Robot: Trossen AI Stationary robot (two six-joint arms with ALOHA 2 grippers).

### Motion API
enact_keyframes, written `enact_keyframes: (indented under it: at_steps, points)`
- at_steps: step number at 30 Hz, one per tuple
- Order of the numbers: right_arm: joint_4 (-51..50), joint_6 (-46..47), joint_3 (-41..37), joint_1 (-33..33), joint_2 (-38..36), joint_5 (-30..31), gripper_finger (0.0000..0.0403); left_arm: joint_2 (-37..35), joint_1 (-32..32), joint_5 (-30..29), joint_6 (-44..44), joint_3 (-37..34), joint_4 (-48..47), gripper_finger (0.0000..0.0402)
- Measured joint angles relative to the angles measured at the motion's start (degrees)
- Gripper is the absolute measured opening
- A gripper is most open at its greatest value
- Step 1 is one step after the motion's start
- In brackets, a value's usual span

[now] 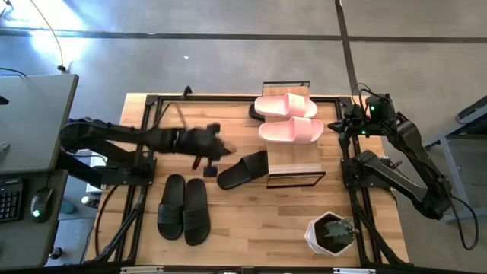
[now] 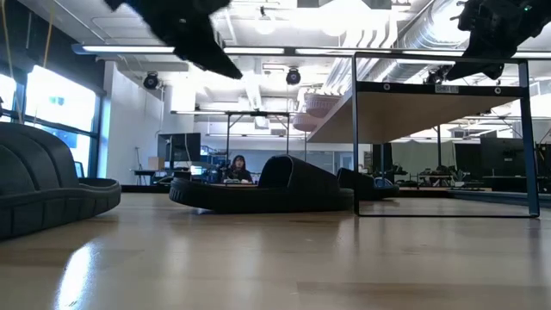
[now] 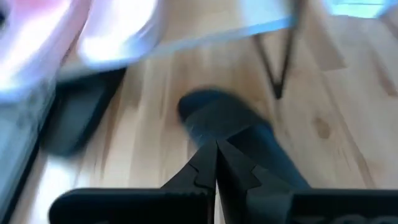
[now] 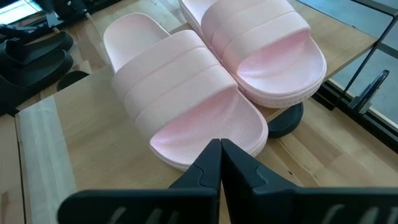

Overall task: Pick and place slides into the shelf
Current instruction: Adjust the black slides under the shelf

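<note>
The pink slides (image 1: 288,118) are seen lying side by side on top of the shelf (image 1: 293,161). One black slide (image 1: 243,169) lies on the table (image 1: 251,228) just left of the shelf, partly under its edge, and a black pair (image 1: 183,208) sits nearer, to the left. Another dark slide (image 1: 259,113) shows on the table under the shelf's far end. The left gripper (image 1: 213,149) hangs closed and empty beside the single black slide. The right gripper (image 4: 219,163) is held closed to the right of the pink pair. If a descent were made with the fingers closed, the slide could be pushed further under the shelf rather than grasped. The pink pair might be knocked off by the right arm.
</note>
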Motion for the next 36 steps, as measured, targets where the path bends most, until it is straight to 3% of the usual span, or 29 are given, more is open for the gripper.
enact_keyframes:
  at_steps: [5,11,25,30,36]
  points:
    - [0.0,0.0,0.0,0.0,0.0,0.0,0.0,0.3,-7.9,-2.3,15.7,-9.7,17.6,0.0002]
    - [0.0,0.0,0.0,0.0,0.0,0.0,0.0,7.3,-11.7,-10.5,26.4,-10.1,24.1,0.0029]
    - [0.0,0.0,0.0,0.0,0.0,0.2,0.0,24.6,-12.4,-24.9,46.0,-1.3,22.2,0.02]
    - [0.0,0.0,0.0,0.0,0.0,0.2,0.0,27.5,-12.4,-26.4,51.1,-1.3,23.3,0.0217]
    - [0.0,0.0,0.0,0.0,0.0,0.1,0.0,28.7,-12.3,-25.6,51.3,-1.3,27.5,0.0204]
